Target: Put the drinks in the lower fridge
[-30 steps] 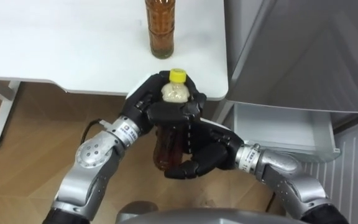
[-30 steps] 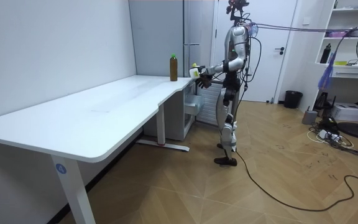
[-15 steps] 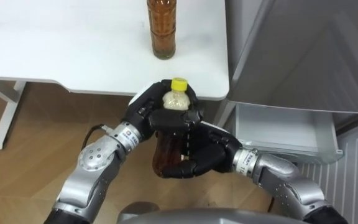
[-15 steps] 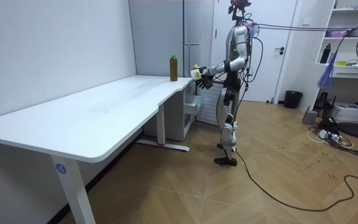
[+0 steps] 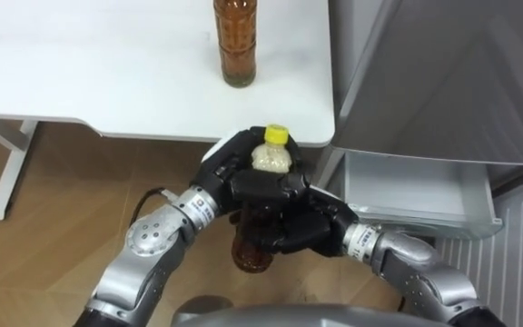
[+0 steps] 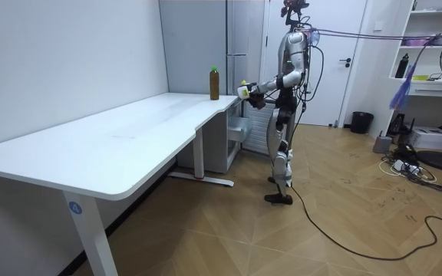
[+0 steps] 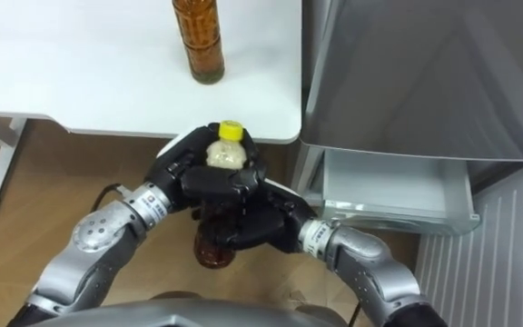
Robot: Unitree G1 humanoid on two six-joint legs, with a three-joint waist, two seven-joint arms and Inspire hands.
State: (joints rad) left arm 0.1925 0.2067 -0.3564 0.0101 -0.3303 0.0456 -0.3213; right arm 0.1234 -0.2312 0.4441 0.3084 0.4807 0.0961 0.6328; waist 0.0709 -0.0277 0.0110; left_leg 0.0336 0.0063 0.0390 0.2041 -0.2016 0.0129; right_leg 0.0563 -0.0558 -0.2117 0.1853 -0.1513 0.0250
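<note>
Fingers [image 5: 260,186] of the left hand [image 5: 225,173] and the right hand [image 5: 307,227] were curled together round the yellow-capped drink bottle [image 5: 251,252], which was held in the air just short of the table [image 5: 107,82] edge. A second bottle [image 5: 232,45] stood on the table at about twelve o'clock, and the open lower fridge drawer [image 5: 416,195] lay at about three o'clock. Full and smooth-walled, the held bottle was probably weighty, stiff and slippery, best gripped round its mid-body rather than by the cap.

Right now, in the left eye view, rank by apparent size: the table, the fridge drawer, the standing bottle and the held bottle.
1. table
2. fridge drawer
3. Bottles unranked: the standing bottle is cut off at the top edge; the held bottle is nearer the camera and partly covered by the left hand and right hand.
</note>
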